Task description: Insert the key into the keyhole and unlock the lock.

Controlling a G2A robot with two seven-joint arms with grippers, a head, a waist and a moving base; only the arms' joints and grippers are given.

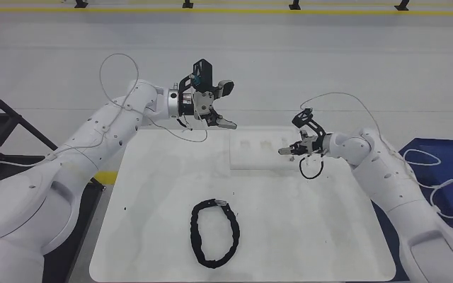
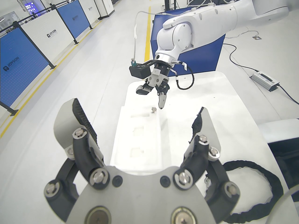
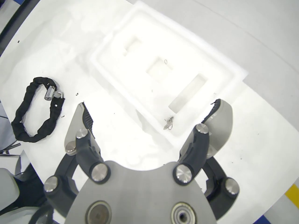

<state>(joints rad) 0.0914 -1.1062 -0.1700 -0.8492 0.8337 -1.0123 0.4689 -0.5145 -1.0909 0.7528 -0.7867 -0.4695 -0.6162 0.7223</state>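
Key [image 3: 168,124] apparently on foam tray [image 3: 186,54]

Shiny metal lock [image 3: 48,93], black cloth-sleeved chain [image 3: 24,104], matt white foam tray [image 3: 182,59], metal key [image 3: 168,124]

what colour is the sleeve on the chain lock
Black fabric sleeve, seen best in the right wrist view.

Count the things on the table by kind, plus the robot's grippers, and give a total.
Chain lock: 1
Key bunch: 1
Small ring: 1
Foam tray: 1
Grippers: 2, left gripper, right gripper
Total: 6
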